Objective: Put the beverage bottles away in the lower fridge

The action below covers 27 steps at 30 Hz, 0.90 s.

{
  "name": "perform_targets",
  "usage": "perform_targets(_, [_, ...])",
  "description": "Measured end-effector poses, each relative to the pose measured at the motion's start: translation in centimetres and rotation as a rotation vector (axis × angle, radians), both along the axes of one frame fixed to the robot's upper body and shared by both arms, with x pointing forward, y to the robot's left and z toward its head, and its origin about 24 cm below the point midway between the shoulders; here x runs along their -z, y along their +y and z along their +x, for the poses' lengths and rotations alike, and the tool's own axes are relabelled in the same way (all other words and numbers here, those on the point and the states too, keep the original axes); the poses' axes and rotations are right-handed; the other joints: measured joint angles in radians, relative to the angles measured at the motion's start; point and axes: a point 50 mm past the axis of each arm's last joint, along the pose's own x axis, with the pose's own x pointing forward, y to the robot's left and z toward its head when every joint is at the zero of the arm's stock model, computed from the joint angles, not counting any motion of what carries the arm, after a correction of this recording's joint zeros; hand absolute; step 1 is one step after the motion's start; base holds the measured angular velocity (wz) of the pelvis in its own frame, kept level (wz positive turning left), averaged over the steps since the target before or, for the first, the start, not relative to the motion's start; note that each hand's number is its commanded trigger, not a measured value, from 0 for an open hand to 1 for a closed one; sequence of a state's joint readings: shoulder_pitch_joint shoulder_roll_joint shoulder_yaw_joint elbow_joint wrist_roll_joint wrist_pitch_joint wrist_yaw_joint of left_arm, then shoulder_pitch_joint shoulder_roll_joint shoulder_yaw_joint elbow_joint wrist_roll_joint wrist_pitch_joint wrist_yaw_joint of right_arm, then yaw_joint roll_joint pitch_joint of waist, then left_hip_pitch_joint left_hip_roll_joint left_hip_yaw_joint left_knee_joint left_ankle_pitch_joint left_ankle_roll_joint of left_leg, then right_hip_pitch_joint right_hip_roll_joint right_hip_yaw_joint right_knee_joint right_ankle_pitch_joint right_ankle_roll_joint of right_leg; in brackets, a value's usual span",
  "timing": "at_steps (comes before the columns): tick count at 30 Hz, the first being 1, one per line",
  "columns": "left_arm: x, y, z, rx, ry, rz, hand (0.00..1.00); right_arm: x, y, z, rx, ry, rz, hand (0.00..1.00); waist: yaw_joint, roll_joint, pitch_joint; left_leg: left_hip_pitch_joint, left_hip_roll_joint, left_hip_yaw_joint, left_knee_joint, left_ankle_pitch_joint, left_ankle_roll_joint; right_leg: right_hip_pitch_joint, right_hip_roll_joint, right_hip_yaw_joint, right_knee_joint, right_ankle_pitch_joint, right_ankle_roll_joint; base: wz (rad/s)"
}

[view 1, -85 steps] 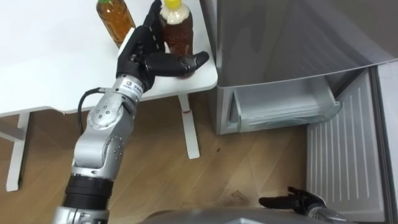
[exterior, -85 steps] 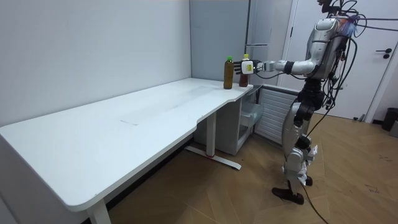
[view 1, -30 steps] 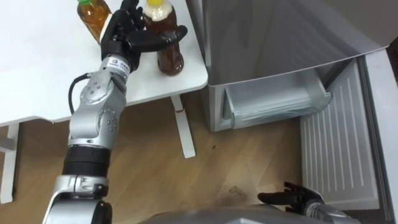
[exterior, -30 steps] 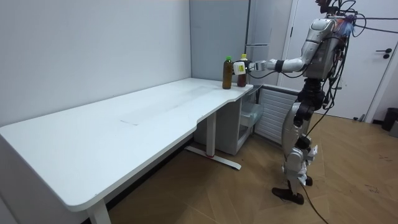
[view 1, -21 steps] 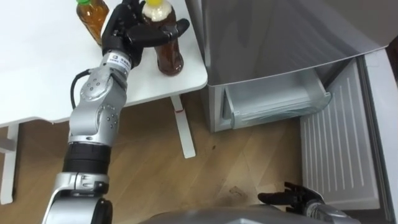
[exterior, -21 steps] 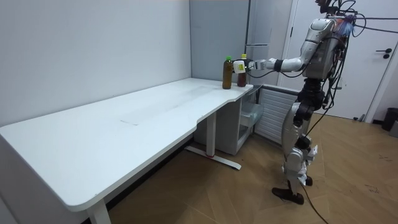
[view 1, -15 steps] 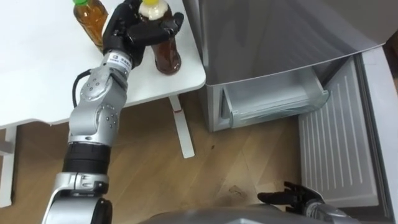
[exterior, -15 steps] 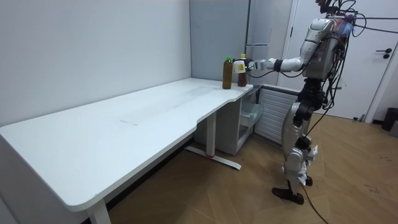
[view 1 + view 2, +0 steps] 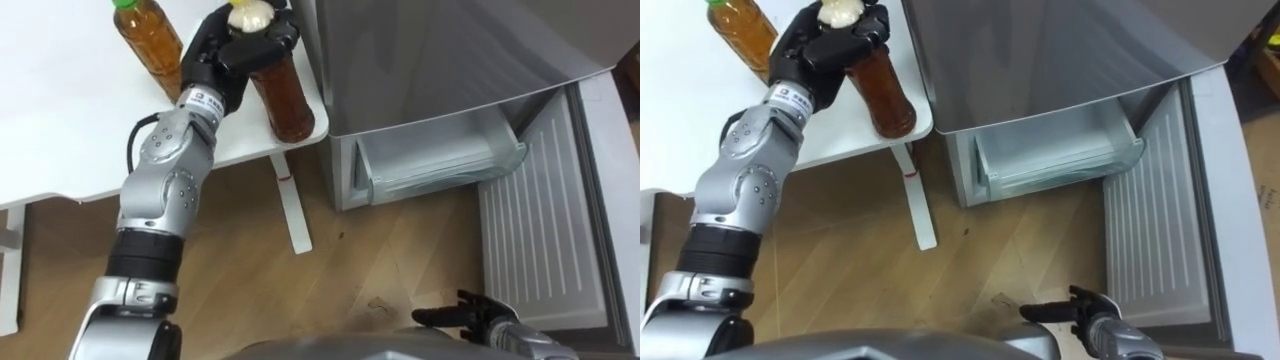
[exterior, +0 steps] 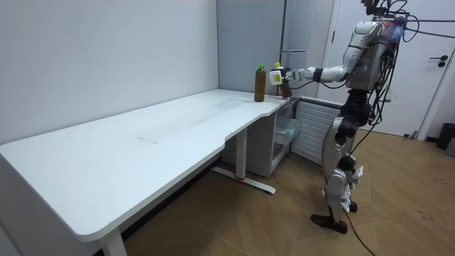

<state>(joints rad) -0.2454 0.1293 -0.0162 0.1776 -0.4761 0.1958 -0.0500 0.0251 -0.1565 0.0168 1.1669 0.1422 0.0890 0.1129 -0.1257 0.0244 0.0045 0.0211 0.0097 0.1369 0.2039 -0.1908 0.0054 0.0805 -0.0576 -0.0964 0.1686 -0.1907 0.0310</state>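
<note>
In the left eye view, the left hand (image 9: 222,58) has its fingers curled round the neck and shoulder of the cream-capped bottle (image 9: 285,98). The bottle leans, its base over the near right corner of the table (image 9: 60,120); I cannot tell whether it touches the top. The green-capped bottle (image 9: 152,42) stands upright just left of the hand, well back from the near edge. Right of the corner, across a narrow gap, rises the grey fridge (image 9: 430,60). Its lower drawer (image 9: 440,165) is pulled out, and the fridge door (image 9: 540,240) is swung open to the right. Bare floor (image 9: 300,290) lies in front of the drawer. The right hand (image 9: 470,318) hangs low at the near edge, fingers loosely straight, holding nothing.

In the room view, the robot stands on open floor at the table's far end, left arm stretched to the held bottle at the corner. The long tabletop runs bare toward the room view's left.

In the right eye view, the held bottle's base is over the tabletop, just inside the right edge, beside the fridge wall.
</note>
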Motion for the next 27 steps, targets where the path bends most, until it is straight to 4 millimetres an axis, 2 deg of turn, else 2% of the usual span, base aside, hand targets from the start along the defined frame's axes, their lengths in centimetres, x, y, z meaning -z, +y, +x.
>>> perform_targets(7, [0.1, 0.0, 0.0, 0.010, 0.000, 0.010, 1.00, 0.0, 0.0, 0.2, -0.041, 0.009, -0.007, 0.00, 0.023, -0.005, 0.0002, -0.001, 0.000, -0.002, 0.000, 0.000, 0.000, -0.007, 0.000, 0.002, 0.002, 0.000, 0.000, 0.00])
perform_targets(10, [-0.2, 0.1, 0.0, 0.019, -0.011, 0.015, 1.00, 0.0, 0.1, 0.3, -0.045, 0.009, 0.000, 0.00, 0.030, -0.015, -0.0031, -0.011, 0.000, -0.002, 0.002, 0.000, 0.000, -0.010, 0.000, 0.002, 0.001, 0.000, 0.000, 0.00])
perform_targets(12, [-0.6, 0.2, 0.0, 0.021, -0.027, 0.020, 1.00, 0.1, 0.2, 0.2, -0.047, 0.013, 0.008, 0.00, 0.038, -0.024, -0.0043, -0.012, -0.001, -0.004, 0.003, 0.000, 0.000, -0.009, 0.000, -0.004, 0.001, 0.000, 0.000, 0.00])
perform_targets(17, [-2.2, 0.3, -0.1, 0.031, -0.097, 0.035, 1.00, 0.1, 0.3, 0.0, -0.045, 0.016, 0.003, 0.00, 0.049, -0.027, -0.0044, -0.011, -0.001, -0.008, 0.002, 0.000, 0.000, -0.006, 0.000, -0.012, 0.000, 0.000, 0.000, 0.03])
perform_targets(23, [-3.6, -0.2, -2.4, 0.081, -0.187, 0.042, 1.00, 0.1, 0.4, -0.1, -0.047, 0.018, 0.003, 0.00, 0.049, -0.027, -0.0042, -0.011, -0.003, -0.032, 0.003, 0.000, 0.000, 0.007, -0.002, -0.045, -0.002, 0.000, 0.000, 0.13])
perform_targets(27, [-3.1, -0.6, -3.6, 0.117, -0.178, 0.054, 1.00, 0.2, 0.5, -0.1, -0.054, 0.018, 0.004, 0.00, 0.056, -0.027, -0.0043, -0.025, -0.004, -0.045, 0.020, 0.000, 0.000, 0.008, -0.004, -0.069, 0.000, 0.000, 0.000, 0.13])
